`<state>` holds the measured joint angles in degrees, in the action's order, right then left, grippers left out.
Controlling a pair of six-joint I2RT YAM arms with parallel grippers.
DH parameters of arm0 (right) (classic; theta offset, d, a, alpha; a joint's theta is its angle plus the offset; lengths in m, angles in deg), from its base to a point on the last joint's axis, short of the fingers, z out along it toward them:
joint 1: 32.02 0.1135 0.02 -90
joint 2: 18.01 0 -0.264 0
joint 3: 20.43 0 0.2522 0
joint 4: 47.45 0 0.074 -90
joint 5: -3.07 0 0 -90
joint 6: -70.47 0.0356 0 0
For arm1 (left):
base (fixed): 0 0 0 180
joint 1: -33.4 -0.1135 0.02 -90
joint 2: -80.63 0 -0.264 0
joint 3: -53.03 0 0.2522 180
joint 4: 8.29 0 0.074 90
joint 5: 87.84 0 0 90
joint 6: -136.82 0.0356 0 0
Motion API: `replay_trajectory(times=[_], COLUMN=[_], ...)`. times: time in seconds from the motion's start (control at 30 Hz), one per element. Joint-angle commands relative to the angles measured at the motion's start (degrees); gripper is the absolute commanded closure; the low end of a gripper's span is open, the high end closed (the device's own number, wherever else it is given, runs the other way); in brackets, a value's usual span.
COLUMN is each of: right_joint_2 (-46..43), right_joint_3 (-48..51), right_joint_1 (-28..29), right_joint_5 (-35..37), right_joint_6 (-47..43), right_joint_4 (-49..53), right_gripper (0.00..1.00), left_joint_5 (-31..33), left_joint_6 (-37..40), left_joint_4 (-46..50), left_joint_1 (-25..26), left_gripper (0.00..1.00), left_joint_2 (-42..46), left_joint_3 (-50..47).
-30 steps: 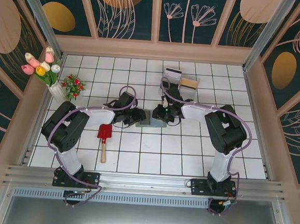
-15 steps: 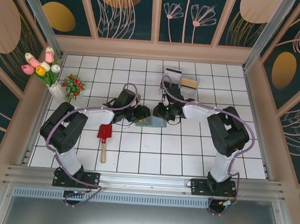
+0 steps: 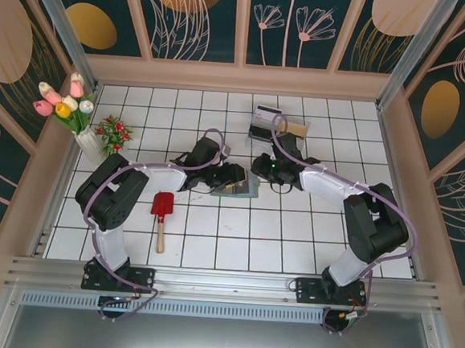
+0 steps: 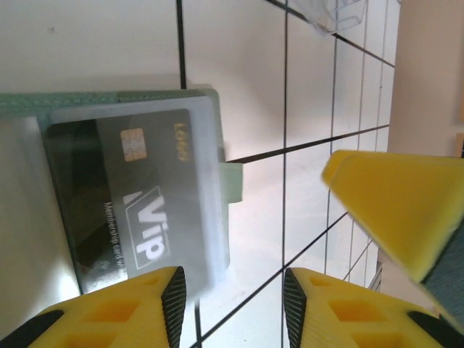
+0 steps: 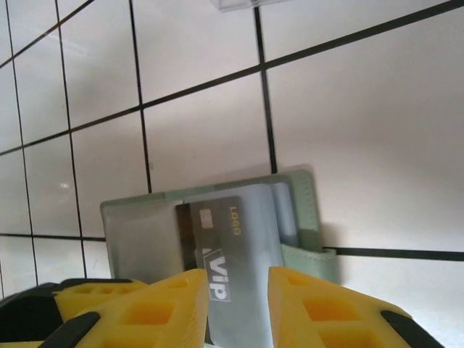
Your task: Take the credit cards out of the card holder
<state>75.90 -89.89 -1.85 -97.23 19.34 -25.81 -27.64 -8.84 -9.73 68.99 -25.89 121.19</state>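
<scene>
left tool part open, empty, at the holder's edge | card holder open flat on the desk, dark card tucked in its pocket | right tool part open above the card, gripping nothing | card likely thin, stiff, slick: pinch its exposed short end, pin the light holder

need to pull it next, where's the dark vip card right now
The dark VIP card sits pocketed in the card holder, mid-table in the top view, between the left gripper and right gripper.
</scene>
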Motion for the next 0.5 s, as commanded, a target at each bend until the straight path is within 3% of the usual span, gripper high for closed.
replay_trajectory(times=[0.0,0.33,0.47], right_joint_2=[-1.55,2.92,5.62], right_joint_3=[0.97,-0.94,-2.19], right_joint_1=[-0.49,0.45,0.85], right_joint_5=[0.75,-7.92,-8.9], right_joint_6=[1.14,-1.43,-0.99], right_joint_4=[-1.72,-3.51,-3.2], right_gripper=[0.7,0.72,0.76], left_joint_5=[-1.27,11.11,10.44], left_joint_6=[-0.21,2.27,1.87], left_joint_4=[-1.09,7.99,10.0], left_joint_1=[0.21,0.07,-1.22], left_gripper=[0.57,0.61,0.64], left_joint_2=[-1.66,6.03,5.53], left_joint_3=[0.98,0.67,-0.18])
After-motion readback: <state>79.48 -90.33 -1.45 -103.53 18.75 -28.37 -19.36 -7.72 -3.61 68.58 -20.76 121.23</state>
